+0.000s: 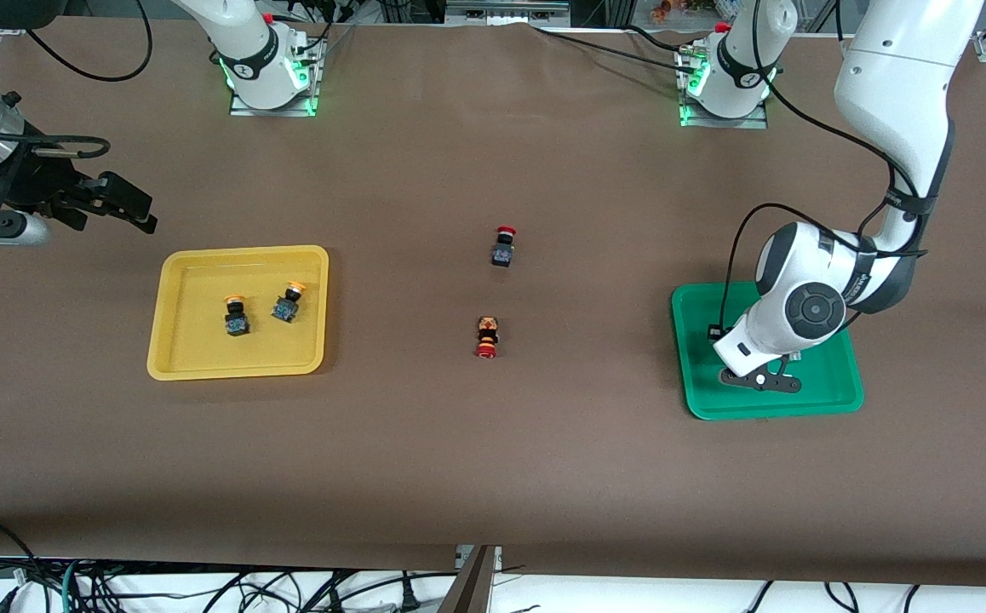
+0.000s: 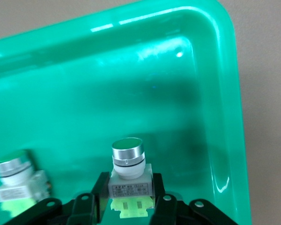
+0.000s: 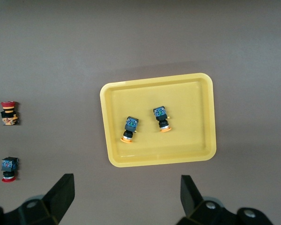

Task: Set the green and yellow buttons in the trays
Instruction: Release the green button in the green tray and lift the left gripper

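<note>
Down in the green tray (image 1: 834,400), toward the left arm's end of the counter (image 1: 493,460): left tool (image 2: 129,199), opening around a green button (image 2: 128,173). Only visible in the left wrist view: silver-ringed green cap up, whitish body between the black fingers (image 2: 99,192), base on or just above the tray floor, cannot tell which. Beside it in the same tray, a second green button (image 2: 16,180), free of the tool, partly cut off at the picture's edge. From the front, both hidden under the left arm's white wrist; just the tool's black base showing over the tray.

Left arm: rising from its base, bent sharply at the elbow, wrist folded down over the tray.

Right tool (image 1: 123,204): up over bare counter near the yellow tray (image 1: 165,340), toward the right arm's end, fingers (image 3: 61,194) spread wide, gripping nothing. Arm waiting, reaching in from the picture's edge.

Inside the yellow tray, seen from front and right wrist alike: two yellow buttons (image 1: 236,315) (image 1: 289,303), close together but apart, lying tipped with orange caps pointing away from the front camera.

Mid-counter, between the trays: two red buttons, well apart, one (image 1: 503,246) farther from the front camera, the other (image 1: 486,337) nearer.
</note>
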